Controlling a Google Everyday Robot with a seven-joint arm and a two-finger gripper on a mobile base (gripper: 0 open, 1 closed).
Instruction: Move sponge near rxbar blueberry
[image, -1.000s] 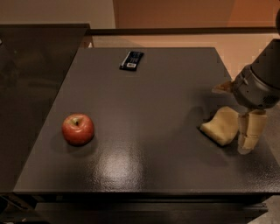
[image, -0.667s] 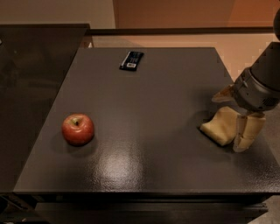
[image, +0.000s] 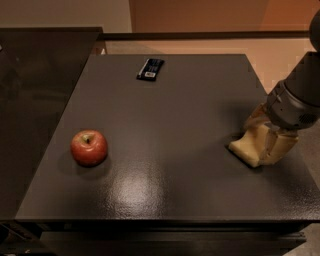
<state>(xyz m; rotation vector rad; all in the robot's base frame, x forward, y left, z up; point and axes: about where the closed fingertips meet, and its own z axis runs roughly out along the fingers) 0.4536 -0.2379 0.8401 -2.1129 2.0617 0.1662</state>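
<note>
The pale yellow sponge (image: 246, 148) lies on the dark table (image: 175, 110) near its right edge. My gripper (image: 265, 136) comes in from the right and sits down over the sponge, its pale fingers (image: 274, 145) pressed against the sponge's sides. The sponge still rests on the tabletop. The rxbar blueberry (image: 150, 69), a flat dark navy bar with a white label patch, lies far from the sponge at the back of the table, left of centre.
A red apple (image: 89, 147) stands on the table's left part, toward the front. A second dark surface (image: 35, 100) adjoins the table on the left. The table's right edge runs just beside the sponge.
The gripper has lowered onto the sponge, and its fingers have drawn in against it. The apple and the bar have not moved.
</note>
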